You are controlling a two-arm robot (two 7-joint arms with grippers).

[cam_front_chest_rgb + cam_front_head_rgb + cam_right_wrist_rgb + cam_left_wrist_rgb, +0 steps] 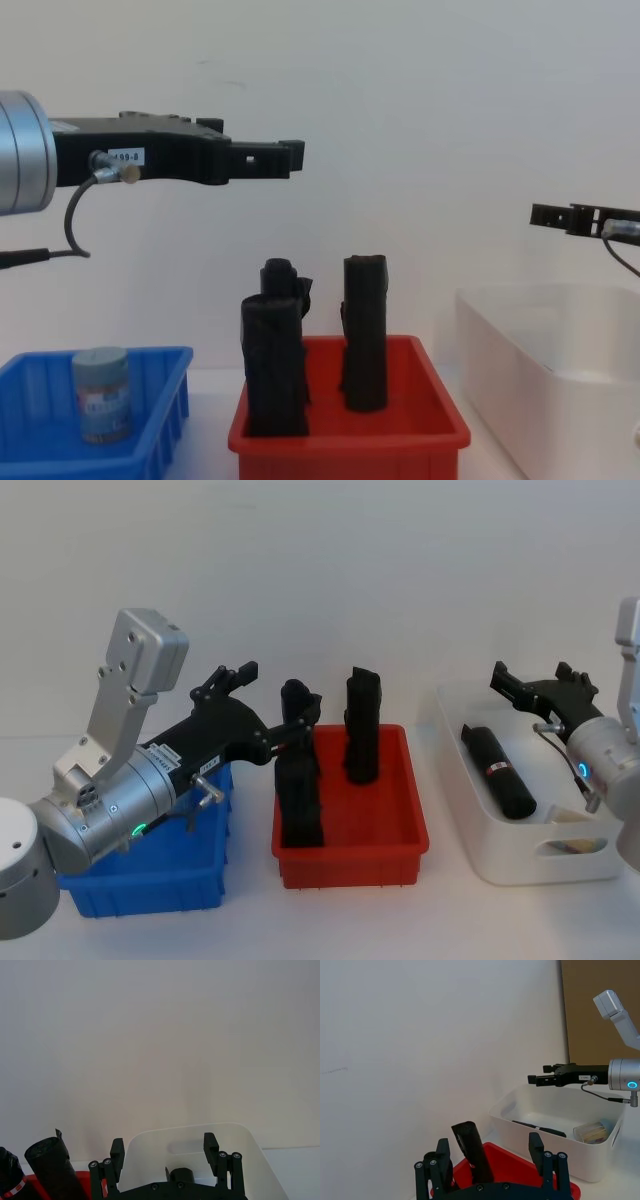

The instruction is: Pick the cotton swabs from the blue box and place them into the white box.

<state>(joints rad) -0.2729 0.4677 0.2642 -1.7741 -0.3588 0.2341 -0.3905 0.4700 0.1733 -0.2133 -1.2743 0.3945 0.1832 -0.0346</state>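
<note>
Cotton swabs first: one jar (101, 393) stands upright in the blue box (160, 400), low at the left of the chest view, grey-blue lid up, label facing out. And high above it, across the upper left of that frame, hangs the left claw (268, 158), well clear of the jar and reaching toward the middle of the picture. From the head view the left claw (262, 705) sits left of centre, its arm crossing over the blue box (150, 885) and its tips out over the near edge of the red bin (350, 855). The left wrist view settles it: fingers (536, 1146) spread apart, nothing between them, so it's open and empty.

Over to the right side. The white box (500, 860) sits at the right of the head view with a black roll (498, 770) lying inside. The left wrist view catches a second swab jar (592, 1133) on its side in the white box (530, 1115), down in the lower right of that frame. The right claw (545, 688) hovers above the back of the box, fingers (210, 1145) parted, holding nothing.

Between the two boxes on the tabletop (250, 920), the red bin holds black rolls (365, 330) standing on end.
</note>
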